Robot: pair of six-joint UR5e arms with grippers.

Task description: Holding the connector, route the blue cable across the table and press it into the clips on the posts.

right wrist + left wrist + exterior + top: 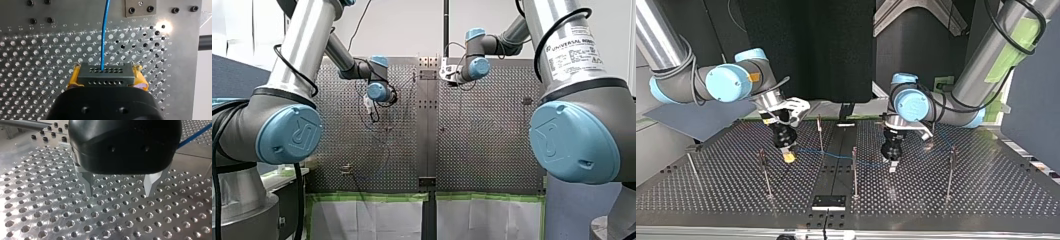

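- My right claw [789,157], yellow-padded, is clamped on the dark grey rectangular connector with rows of small holes [105,75]. The thin blue cable [836,154] leaves the connector and runs above the perforated metal desk [986,190] toward my left claw [119,187].
- My left claw hangs empty over bare desk, its metal fingers [87,183] spread apart, with the cable off to one side of it.
- To do this step well, in my judgement: hold the connector firmly and the cable lightly taut, bring the line level with a clip, then press it in with the free claw just beside the post.
- Counted in the top view: one cable, one connector, two claws and five thin upright metal posts [854,170]. The clips are too small to count.
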